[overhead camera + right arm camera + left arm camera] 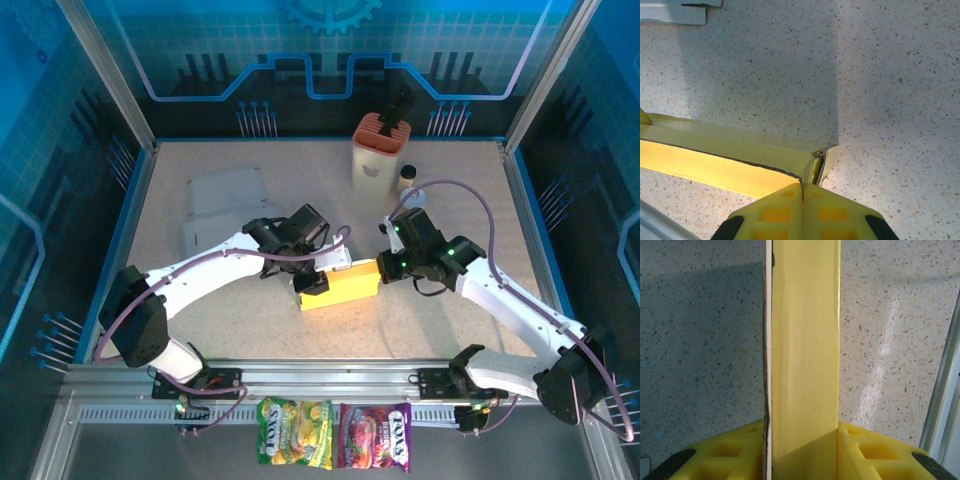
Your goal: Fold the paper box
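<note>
The yellow paper box (pixel 345 286) lies on the speckled table between the two arms. My left gripper (pixel 313 281) is at its left end. In the left wrist view a long yellow panel of the box (pixel 802 340) runs straight between the yellow fingers (pixel 875 450), which are part open at its two sides. My right gripper (pixel 386 268) is at the box's right end. In the right wrist view its fingers (pixel 770 212) are pressed together, and the cut edge of a thin box wall (pixel 740 155) runs into the seam between them beside a folded corner flap (pixel 827 162).
A white container with an orange lid (pixel 381 150) and a small bottle (pixel 407 178) stand at the back. Flat white box blanks (pixel 225 205) lie at the back left, also seen as (pixel 675 12). Two candy bags (pixel 295 432) lie on the front rail.
</note>
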